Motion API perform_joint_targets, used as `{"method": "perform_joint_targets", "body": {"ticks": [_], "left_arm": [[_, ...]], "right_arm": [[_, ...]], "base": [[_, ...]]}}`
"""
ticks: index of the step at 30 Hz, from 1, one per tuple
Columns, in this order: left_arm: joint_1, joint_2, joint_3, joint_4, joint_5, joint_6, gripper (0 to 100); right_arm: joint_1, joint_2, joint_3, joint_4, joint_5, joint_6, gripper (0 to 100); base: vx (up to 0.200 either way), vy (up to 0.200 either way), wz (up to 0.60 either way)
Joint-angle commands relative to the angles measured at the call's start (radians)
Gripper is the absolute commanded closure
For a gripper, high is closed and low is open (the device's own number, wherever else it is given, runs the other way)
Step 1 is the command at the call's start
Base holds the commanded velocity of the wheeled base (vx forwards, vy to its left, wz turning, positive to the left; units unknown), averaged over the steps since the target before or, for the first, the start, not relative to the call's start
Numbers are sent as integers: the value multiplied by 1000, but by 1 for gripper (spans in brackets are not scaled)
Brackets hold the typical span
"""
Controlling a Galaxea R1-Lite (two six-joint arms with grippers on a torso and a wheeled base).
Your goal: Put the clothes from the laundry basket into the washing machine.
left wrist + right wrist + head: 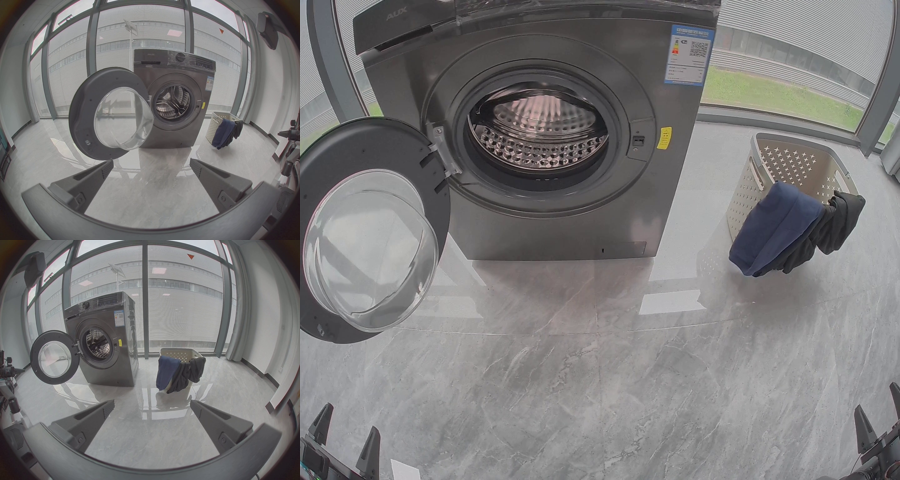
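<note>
two pieces of clothing slung over the near rim of the laundry basket [800, 156] — a blue garment [775, 228] on the left, a black garment [837, 219] touching it on the right, both hanging down the outer wall toward the floor [600, 387]. bottom of the basket hidden, so no telling what else sits inside. basket standing at far right, to the right of the washing machine [550, 237], with a strip of floor between. machine at far left of centre, door [369, 231] swung wide open to the left, drum [537, 128] bare and shining, no cloth in it. nearest of all, low at the near edge: left gripper [350, 422] at near left, right gripper [876, 400] at near right, each with fingers spread wide and holding nothing, both well apart from basket and machine.

judged as the very start: no garment lifted, none loaded. next move probably for the right arm, being on the basket's side — calls for closing the distance to the basket, coming down on the bunched fold at the rim, and pinching cloth only, not the plastic edge. worth taking one garment at a time, given the two touching and possibly tangled. then a carry leftward to the open mouth, keeping clear of the door.
</note>
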Motion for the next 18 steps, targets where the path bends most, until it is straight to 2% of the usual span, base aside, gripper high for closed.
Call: {"method": "perform_joint_targets", "body": {"ticks": [1, 7, 17, 18], "left_arm": [[0, -12, 16, 0, 0, 1, 0], [0, -12, 16, 0, 0, -1, 0], [0, -12, 16, 0, 0, -3, 0], [0, -12, 16, 0, 0, -1, 0]], "right_arm": [[0, -10, 16, 0, 1, -1, 0], [0, -10, 16, 0, -1, 0, 0], [0, -10, 16, 0, 1, 0, 0], [0, -10, 16, 0, 1, 0, 0]], "base": [[0, 0, 0], [0, 0, 0], [200, 0, 0], [0, 0, 0]]}}
